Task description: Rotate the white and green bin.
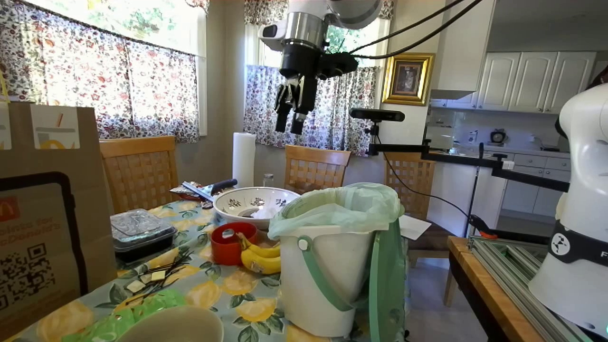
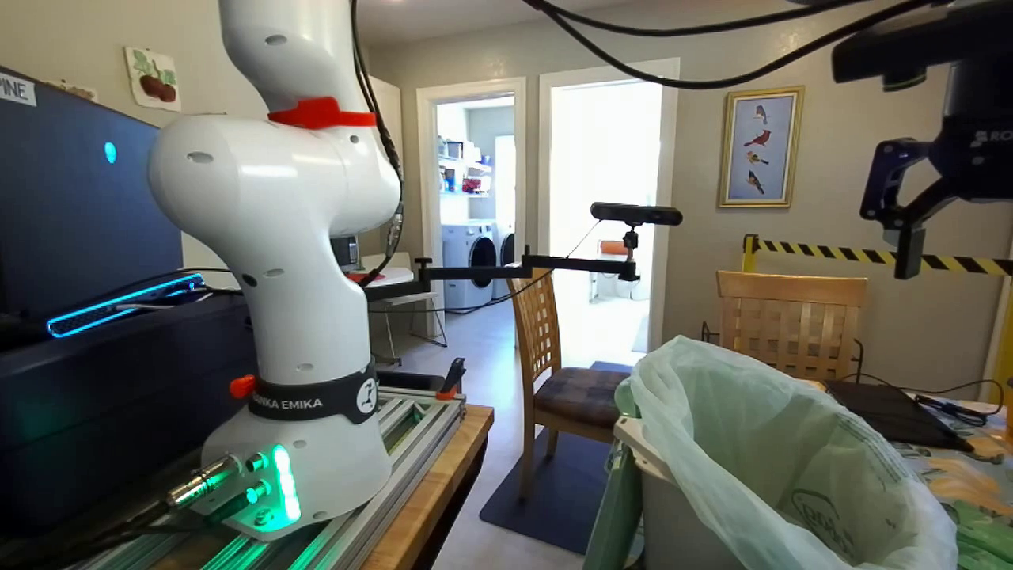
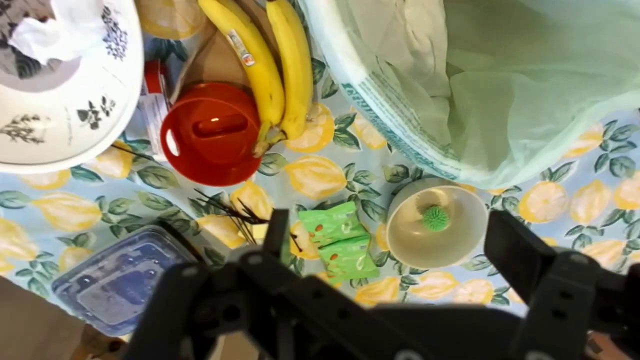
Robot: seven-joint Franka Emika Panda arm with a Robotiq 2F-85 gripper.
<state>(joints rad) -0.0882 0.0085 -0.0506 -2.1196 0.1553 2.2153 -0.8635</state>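
Observation:
The white and green bin (image 1: 323, 285) stands upright on the table in an exterior view, its green lid panel (image 1: 386, 285) hanging down its right side and its green handle lowered in front. A pale green liner bag (image 1: 342, 204) drapes over its rim. The bin's lined opening also shows in an exterior view (image 2: 779, 467) and at the top right of the wrist view (image 3: 485, 110). My gripper (image 1: 289, 124) is open and empty, high above the table and apart from the bin. In the wrist view its fingers (image 3: 390, 232) are wide apart. The bin's base is partly cut off.
Bananas (image 1: 263, 260), a red pot (image 1: 232, 244) and a large white bowl (image 1: 256, 202) stand beside the bin. A small bowl (image 3: 437, 225) with a green spiky ball and green packets (image 3: 342, 242) lie near it. A camera arm (image 1: 451, 156) extends behind the bin.

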